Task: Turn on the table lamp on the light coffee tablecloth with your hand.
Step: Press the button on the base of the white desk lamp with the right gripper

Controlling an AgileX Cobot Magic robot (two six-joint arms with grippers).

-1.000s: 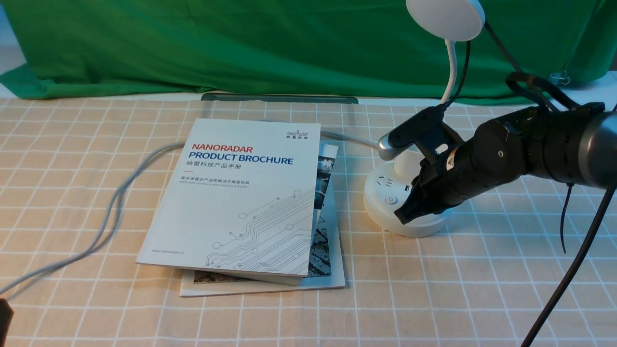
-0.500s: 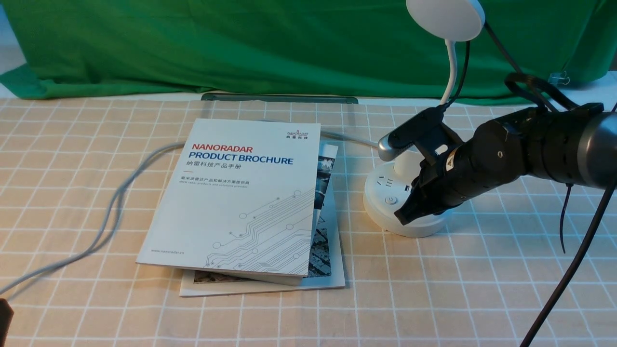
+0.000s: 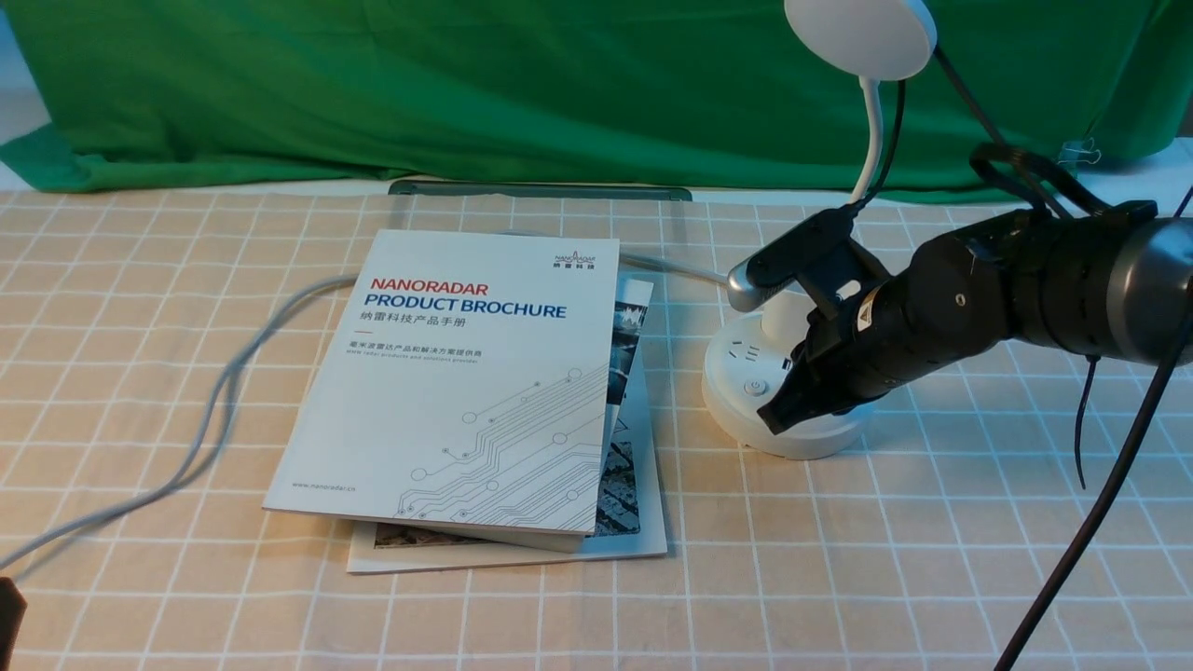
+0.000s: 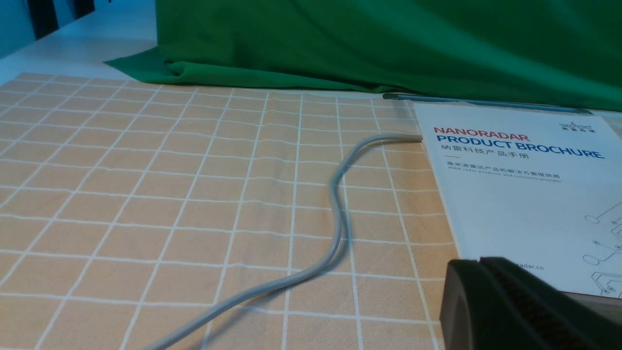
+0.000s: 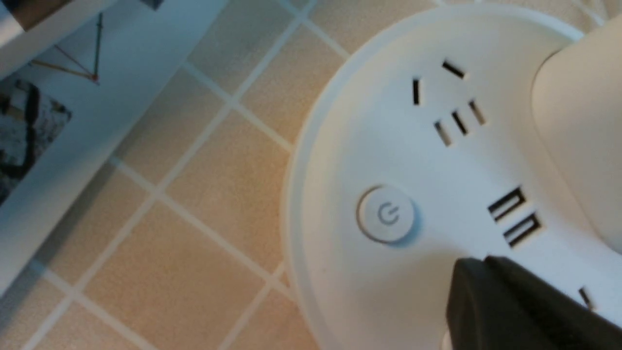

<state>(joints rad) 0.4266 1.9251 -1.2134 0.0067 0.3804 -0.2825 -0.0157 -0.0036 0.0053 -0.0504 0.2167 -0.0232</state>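
We keep our left gripper [image 3: 11,615], its fingers together, out of the press. Our right gripper [image 3: 768,421], tips pressed together, is at the base [image 3: 736,401] of the white lamp [image 3: 873,140], right of the booklets [image 3: 447,391] on the tan tablecloth [image 3: 596,624]. We should push straight down, lightly and squarely, so the base doesn't slide. Left to right, we count one grey cable [image 3: 226,382], at least two booklets, one lamp and one clearly visible button [image 5: 388,214].
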